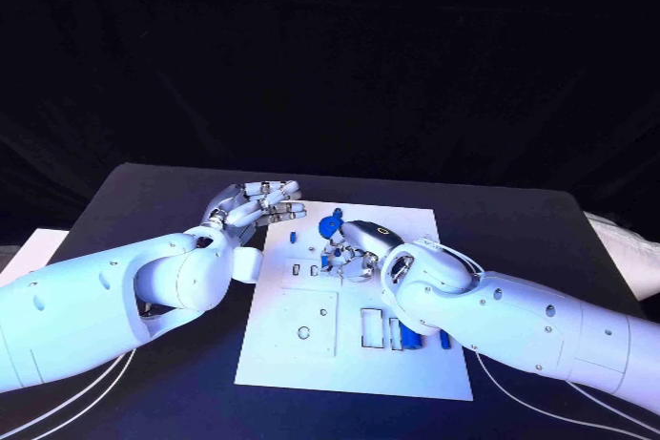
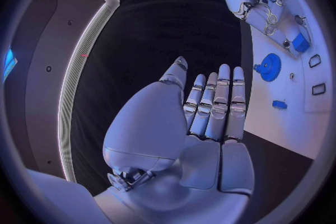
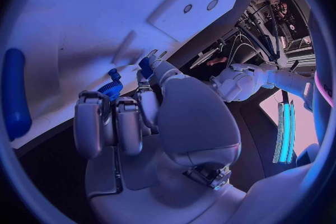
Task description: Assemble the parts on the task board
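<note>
Task board [image 1: 296, 364] lies mid-tabletop, long side running from me outward. Near end, about 5 o'clock: blue bars [image 1: 408, 339] lie beside their slots, not yet inserted. Mid-board slots look unfilled. My right hand [image 1: 355, 254] is low over the centre, fingers curled, a small blue part [image 3: 145, 63] at its fingertips; I judge it pinched. Blue gear [image 1: 329, 227] beyond, 12 o'clock. Left hand [image 1: 257, 204] hovers at 11, fingers straight, holding nothing.
</note>
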Robot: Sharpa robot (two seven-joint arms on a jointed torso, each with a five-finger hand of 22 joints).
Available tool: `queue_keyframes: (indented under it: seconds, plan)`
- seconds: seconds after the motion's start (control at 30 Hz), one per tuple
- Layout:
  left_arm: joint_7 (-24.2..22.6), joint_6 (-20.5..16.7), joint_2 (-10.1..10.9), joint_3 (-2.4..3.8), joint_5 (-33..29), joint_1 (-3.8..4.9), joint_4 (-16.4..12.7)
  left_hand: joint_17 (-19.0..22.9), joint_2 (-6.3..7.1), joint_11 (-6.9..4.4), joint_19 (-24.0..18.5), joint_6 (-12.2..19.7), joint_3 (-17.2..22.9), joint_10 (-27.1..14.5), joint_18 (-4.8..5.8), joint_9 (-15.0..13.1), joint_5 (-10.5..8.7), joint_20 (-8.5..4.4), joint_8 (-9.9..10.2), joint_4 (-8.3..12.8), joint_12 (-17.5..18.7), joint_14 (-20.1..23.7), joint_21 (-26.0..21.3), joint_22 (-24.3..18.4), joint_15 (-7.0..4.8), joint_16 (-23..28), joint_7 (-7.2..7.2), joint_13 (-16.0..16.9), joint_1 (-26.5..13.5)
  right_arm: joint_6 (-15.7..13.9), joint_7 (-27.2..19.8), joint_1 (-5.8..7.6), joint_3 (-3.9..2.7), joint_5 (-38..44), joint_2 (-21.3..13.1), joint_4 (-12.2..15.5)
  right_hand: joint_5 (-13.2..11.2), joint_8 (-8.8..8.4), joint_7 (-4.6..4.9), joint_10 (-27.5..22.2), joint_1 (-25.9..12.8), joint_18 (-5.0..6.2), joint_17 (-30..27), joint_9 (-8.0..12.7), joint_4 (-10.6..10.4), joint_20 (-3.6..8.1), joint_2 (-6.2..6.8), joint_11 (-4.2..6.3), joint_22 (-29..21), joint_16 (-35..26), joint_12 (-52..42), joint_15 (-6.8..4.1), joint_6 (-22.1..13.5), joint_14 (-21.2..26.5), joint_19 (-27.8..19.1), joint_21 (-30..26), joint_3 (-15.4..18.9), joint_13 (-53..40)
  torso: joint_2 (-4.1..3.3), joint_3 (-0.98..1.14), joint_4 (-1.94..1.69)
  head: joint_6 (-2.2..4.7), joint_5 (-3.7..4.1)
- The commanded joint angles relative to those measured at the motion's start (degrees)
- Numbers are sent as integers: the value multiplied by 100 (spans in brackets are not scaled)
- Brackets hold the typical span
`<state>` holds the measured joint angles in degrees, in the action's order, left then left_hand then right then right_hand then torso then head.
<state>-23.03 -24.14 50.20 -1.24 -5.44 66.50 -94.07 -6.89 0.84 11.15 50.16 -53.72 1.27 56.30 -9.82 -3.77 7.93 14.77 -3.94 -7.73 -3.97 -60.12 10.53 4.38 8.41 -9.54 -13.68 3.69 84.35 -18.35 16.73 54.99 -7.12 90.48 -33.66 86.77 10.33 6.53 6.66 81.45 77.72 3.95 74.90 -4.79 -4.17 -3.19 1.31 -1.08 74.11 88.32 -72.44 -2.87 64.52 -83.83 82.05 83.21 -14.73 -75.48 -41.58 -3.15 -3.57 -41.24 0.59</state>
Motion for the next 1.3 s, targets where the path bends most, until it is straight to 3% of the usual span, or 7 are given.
queue_keyframes:
  seconds: [0.03,0.8,1.2,1.3]
  plan:
    - [-70,105,-18,4,-23,3,-19,-9,-4,-13,42,23,-3,-29,-68,3,-31,13,8,31,7,9,-28,-9,4,34,-11,-4,46,139,182,-15,10,243,19,-7,30,-3,-117,72,-57,-61,1101,-40,-2,6,33,32,-8,-18,6,-23,95,-531,-44,-36,2,-186,-3,4,3,-15,-4]
    - [-50,118,-31,4,-22,3,-22,-10,-6,-14,43,22,-3,-28,-68,3,-31,12,7,33,6,9,-29,-9,3,34,-12,-4,44,441,253,-59,37,246,13,36,7,-62,-81,42,-204,-55,1085,-20,-14,-13,168,2,-40,-29,62,1,28,-528,-58,-58,61,-156,-6,6,10,-92,-37]
    - [-44,123,-32,4,-22,3,-18,-10,-9,-13,43,20,-4,-26,-69,3,-31,12,7,37,5,8,-30,-10,3,35,-14,-4,39,466,349,-60,50,264,33,29,37,-175,-8,-48,-324,-42,1052,22,-29,-50,315,-57,-107,-47,229,48,-134,-521,-91,-97,131,-49,-7,7,15,-112,-22]
    - [-42,125,-33,4,-22,3,-19,-11,-11,-13,43,20,-3,-27,-69,3,-31,12,6,38,5,8,-31,-11,3,35,-14,-5,39,425,356,-60,55,263,34,22,38,-268,50,-165,-354,-33,1028,67,-38,-77,357,-103,-160,-60,464,83,-303,-515,-120,-127,147,114,-6,7,12,-112,-19]
